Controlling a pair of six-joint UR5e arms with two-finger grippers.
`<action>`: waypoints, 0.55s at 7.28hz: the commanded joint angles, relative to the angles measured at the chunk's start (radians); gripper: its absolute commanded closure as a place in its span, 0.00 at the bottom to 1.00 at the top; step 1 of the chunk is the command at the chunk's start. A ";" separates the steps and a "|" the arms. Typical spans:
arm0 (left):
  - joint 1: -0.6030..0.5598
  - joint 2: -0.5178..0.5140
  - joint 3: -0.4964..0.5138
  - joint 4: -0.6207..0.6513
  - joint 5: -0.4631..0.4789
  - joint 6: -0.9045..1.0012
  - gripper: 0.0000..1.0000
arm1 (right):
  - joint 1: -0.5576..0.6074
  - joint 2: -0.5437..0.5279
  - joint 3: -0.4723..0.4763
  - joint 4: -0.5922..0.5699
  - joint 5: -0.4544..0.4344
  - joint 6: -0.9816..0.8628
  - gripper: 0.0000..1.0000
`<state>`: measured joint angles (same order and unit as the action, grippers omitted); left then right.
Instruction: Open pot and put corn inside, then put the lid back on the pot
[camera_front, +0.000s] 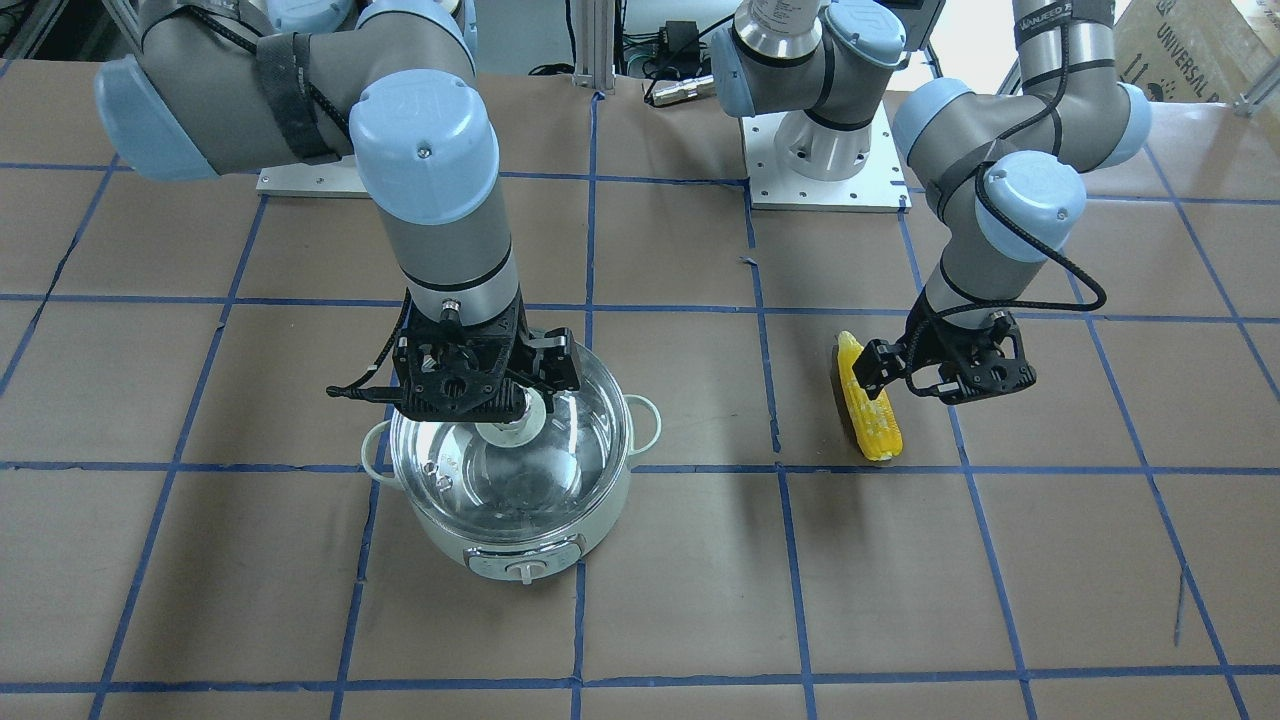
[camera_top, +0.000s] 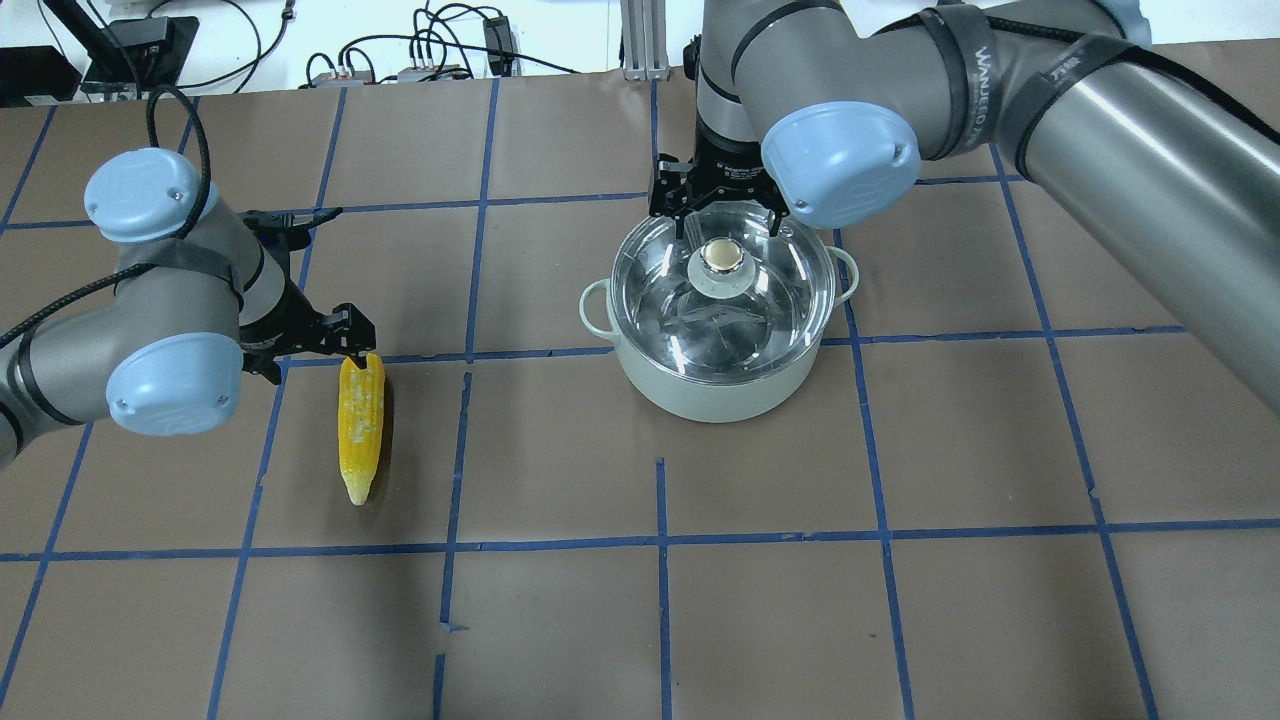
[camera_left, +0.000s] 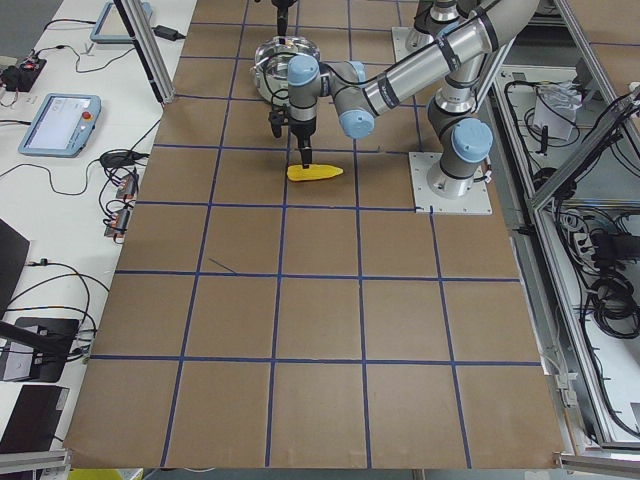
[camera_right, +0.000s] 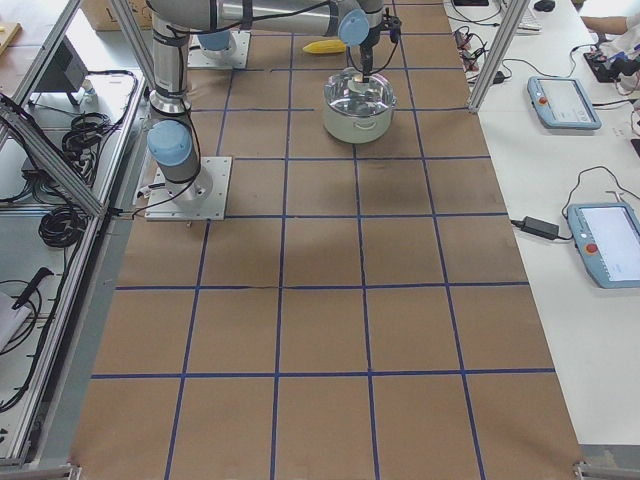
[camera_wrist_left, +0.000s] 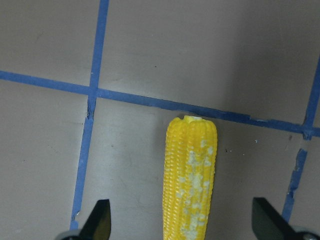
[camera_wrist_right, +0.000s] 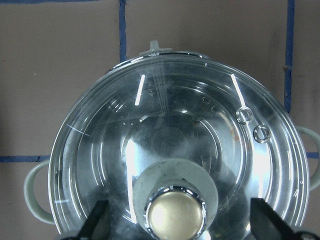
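Observation:
The pale mint pot (camera_top: 715, 395) stands on the table with its clear glass lid (camera_top: 730, 315) on it. My right gripper (camera_top: 715, 215) is open over the lid. In the right wrist view its fingers (camera_wrist_right: 100, 220) stand wide on either side of the beige-topped knob (camera_wrist_right: 175, 215) without touching it. The yellow corn (camera_top: 361, 425) lies flat on the table, well apart from the pot. My left gripper (camera_top: 315, 340) is open over the corn's blunt end. In the left wrist view the corn (camera_wrist_left: 190, 185) lies between the fingertips (camera_wrist_left: 100, 220), with clear gaps on both sides.
The table is brown paper with a blue tape grid (camera_top: 660, 350). The pot's control dial (camera_front: 525, 570) faces away from the robot. Arm base plates (camera_front: 825, 170) sit at the robot's edge. Cables and tablets lie beyond the table's ends.

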<state>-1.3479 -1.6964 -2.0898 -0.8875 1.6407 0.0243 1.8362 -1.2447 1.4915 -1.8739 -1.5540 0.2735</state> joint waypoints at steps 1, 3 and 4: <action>0.001 -0.057 -0.097 0.221 -0.002 -0.004 0.00 | 0.002 -0.001 0.033 -0.010 0.003 0.006 0.03; -0.008 -0.121 -0.102 0.292 -0.007 0.005 0.00 | 0.002 -0.012 0.075 -0.022 0.003 0.003 0.03; -0.008 -0.121 -0.108 0.292 -0.007 0.009 0.00 | 0.002 -0.018 0.075 -0.022 0.003 0.001 0.03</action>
<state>-1.3535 -1.8050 -2.1900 -0.6130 1.6348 0.0286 1.8377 -1.2555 1.5564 -1.8941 -1.5510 0.2768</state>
